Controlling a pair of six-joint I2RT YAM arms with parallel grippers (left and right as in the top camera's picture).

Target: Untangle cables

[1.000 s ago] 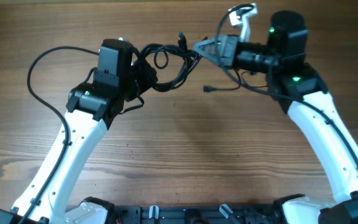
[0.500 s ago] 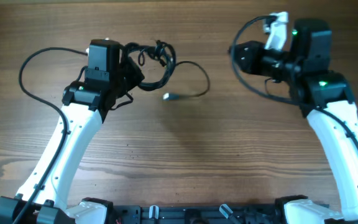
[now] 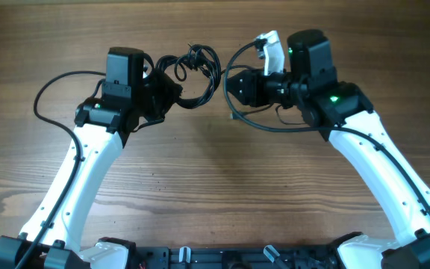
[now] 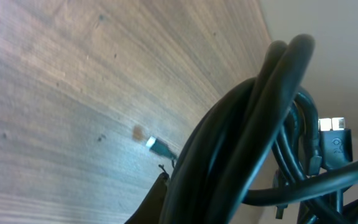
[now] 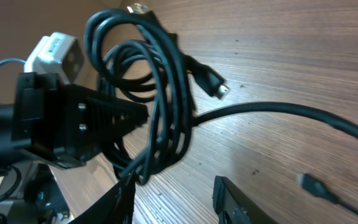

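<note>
The cables (image 3: 195,73) are thin black cords in a tangled bundle of loops at the back middle of the table. My left gripper (image 3: 167,93) is shut on the bundle's left side; in the left wrist view the cords (image 4: 247,143) fill the frame close up. My right gripper (image 3: 232,87) is open, just right of the bundle. In the right wrist view its fingers (image 5: 176,199) are spread with nothing between them, and the looped cords (image 5: 160,106) hang by the left finger. One cord (image 5: 278,112) trails off to the right across the table.
A small plug end (image 5: 311,185) lies on the wood near my right finger, and another plug (image 5: 215,85) sticks out of the bundle. The thicker arm wires (image 3: 51,90) arc beside my left arm. The table is bare wood.
My right gripper has swung back left from the far right to just beside the bundle. The loose cord that lay stretched on the table now curls by the right gripper. My left arm has barely moved.
</note>
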